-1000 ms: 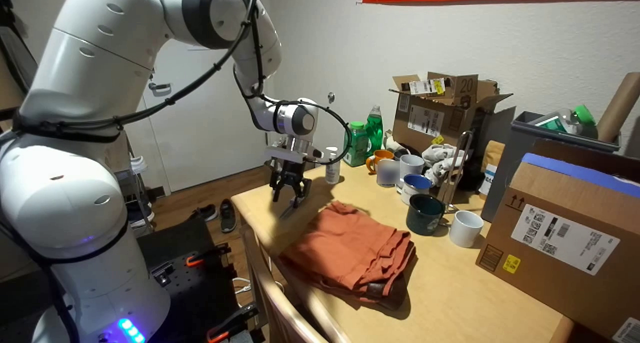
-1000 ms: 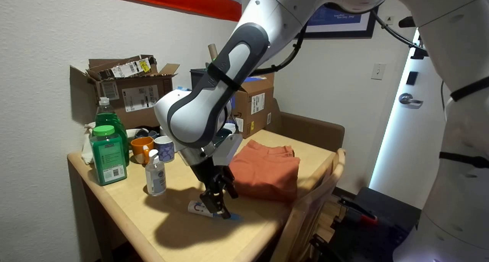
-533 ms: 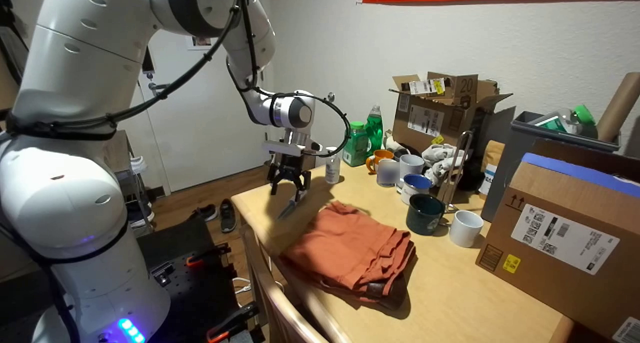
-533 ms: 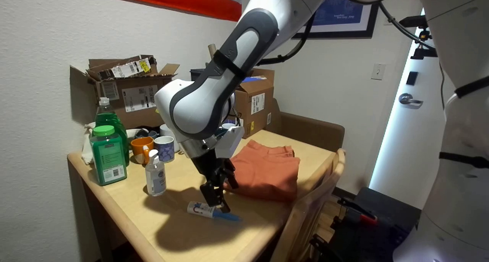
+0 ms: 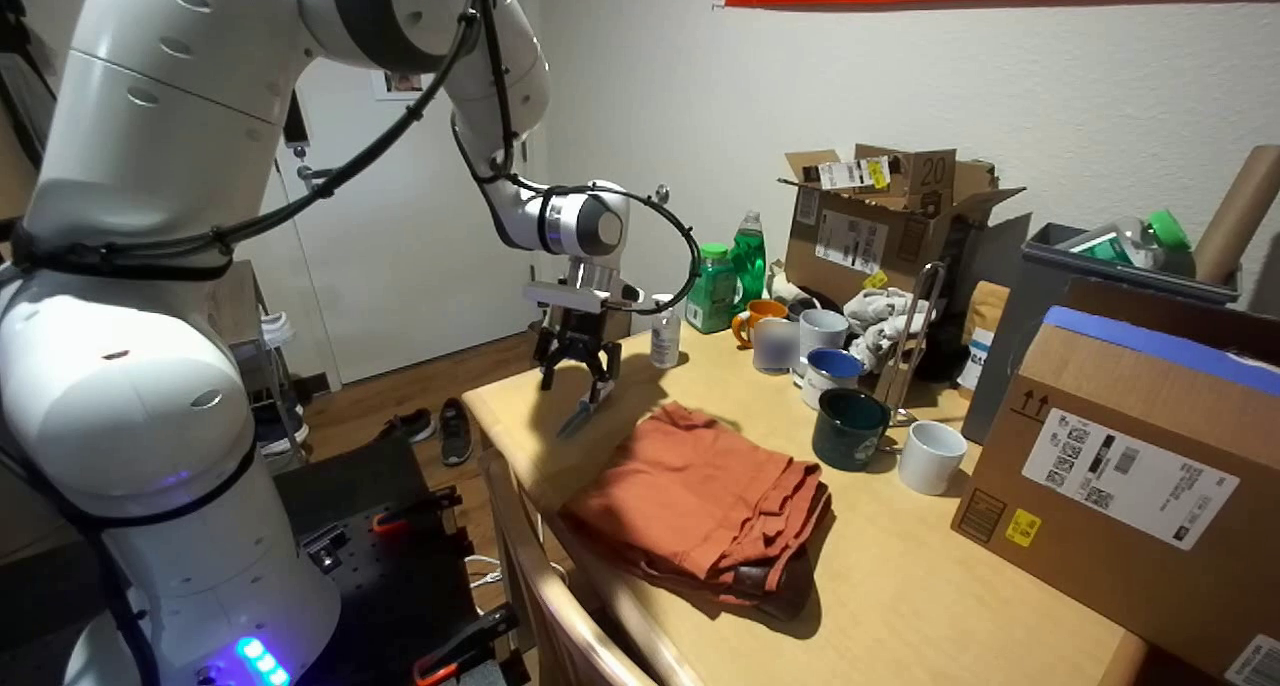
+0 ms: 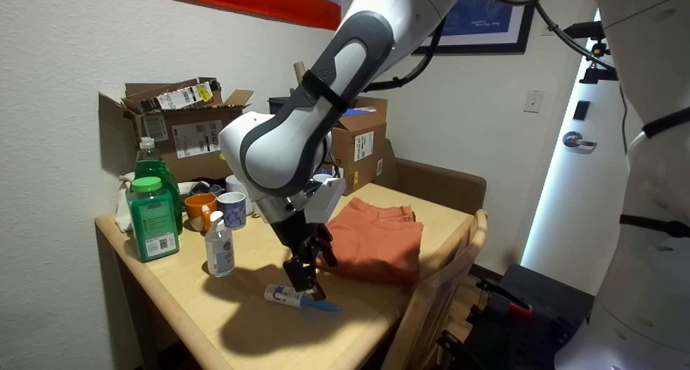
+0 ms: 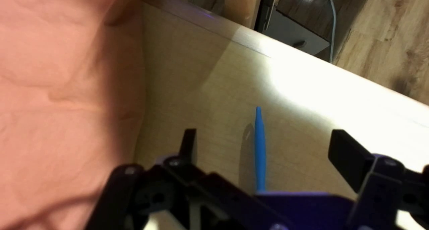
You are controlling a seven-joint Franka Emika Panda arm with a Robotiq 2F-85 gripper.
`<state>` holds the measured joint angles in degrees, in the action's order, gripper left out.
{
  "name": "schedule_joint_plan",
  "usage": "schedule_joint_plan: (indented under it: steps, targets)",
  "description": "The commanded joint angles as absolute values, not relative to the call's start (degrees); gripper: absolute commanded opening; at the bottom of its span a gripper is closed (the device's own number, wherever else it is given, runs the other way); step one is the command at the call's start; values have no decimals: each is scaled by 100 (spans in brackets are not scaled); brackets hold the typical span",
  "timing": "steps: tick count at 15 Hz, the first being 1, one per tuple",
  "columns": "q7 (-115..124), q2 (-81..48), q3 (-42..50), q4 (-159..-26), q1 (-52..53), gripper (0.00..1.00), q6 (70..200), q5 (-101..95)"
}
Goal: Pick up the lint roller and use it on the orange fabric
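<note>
The lint roller lies on the table, with a white printed roll (image 6: 283,295) and a slim blue handle (image 6: 322,305). Its handle also shows in an exterior view (image 5: 573,422) and in the wrist view (image 7: 260,149), where the roll is hidden behind the gripper body. My gripper (image 7: 263,134) is open, its fingers on either side of the handle and apart from it. In both exterior views the gripper (image 5: 576,384) (image 6: 323,277) hangs just above the roller. The orange fabric (image 5: 700,496) lies folded beside it, also in the wrist view (image 7: 50,99).
A clear pump bottle (image 6: 220,248), green bottles (image 6: 153,219) and several mugs (image 5: 850,428) stand on the table. Cardboard boxes (image 5: 1110,496) (image 5: 850,231) stand behind them. A wooden chair (image 5: 545,586) is at the table edge (image 7: 301,59), near the roller and fabric.
Over the second my gripper has risen slightly and turned a little, showing more of the blue handle. In the last half second almost nothing has moved. The roller and fabric have stayed put.
</note>
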<state>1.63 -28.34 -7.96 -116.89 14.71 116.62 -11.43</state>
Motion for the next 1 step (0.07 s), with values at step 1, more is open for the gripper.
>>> schedule_joint_plan:
  steps: [1]
  targets:
    - [169,-2842,-813,-11672,1457,100,11647,-1149]
